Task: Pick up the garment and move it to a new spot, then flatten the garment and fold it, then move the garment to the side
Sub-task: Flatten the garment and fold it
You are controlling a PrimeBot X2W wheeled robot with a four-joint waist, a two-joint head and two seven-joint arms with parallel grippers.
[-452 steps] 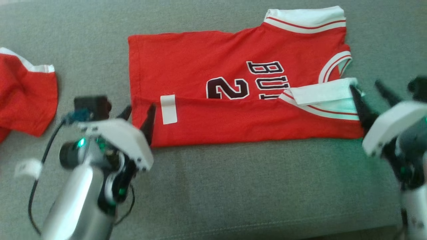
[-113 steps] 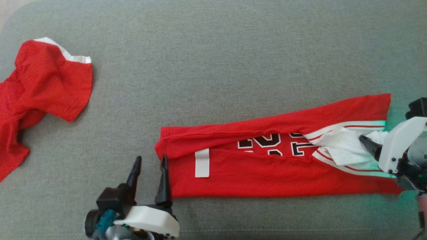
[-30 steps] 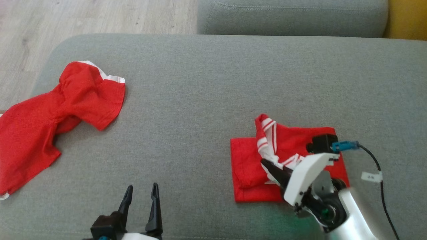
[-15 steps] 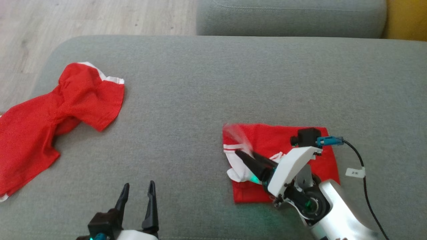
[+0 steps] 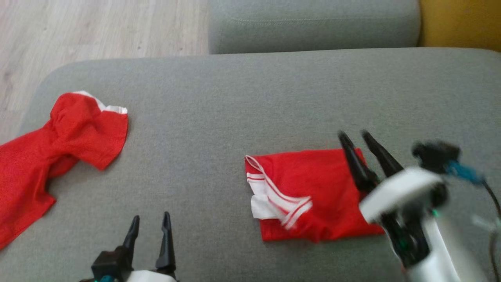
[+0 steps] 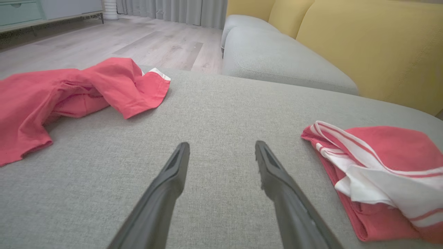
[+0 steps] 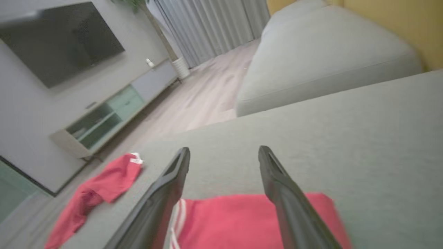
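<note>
The main risk we see is the fold coming undone during the move to the side. The folded garment (image 5: 313, 196) lies as a loose red packet on the grey sofa cushion (image 5: 235, 102). Its white striped trim (image 5: 274, 197) spills out at the packet's left edge in the head view rather than lying tucked under. If we pinch only the top layer, or grab by that trim, the layers beneath probably slide and the packet opens as it lifts. A drag across the cushion could do the same, since the cloth looks soft and the weave rough enough to catch.

A second risk is the other red garment (image 5: 58, 156), which lies crumpled at the left of the frame. A move that way could bring the two together and mix them up. The right arm shows blurred, so we cannot place its fingers finely, and a careless descent there could rumple the packet's upper right corner.

The right gripper (image 5: 354, 134) has its fingers apart and holds nothing. Its tips stand over the packet's upper right corner in the head view. In the right wrist view the red cloth lies at the bottom, between the fingers; whether they touch it we cannot tell. The left gripper (image 5: 151, 215), fingers likewise apart and empty, sits at the lower left of the frame, well apart from the packet, which lies to its right.
</note>
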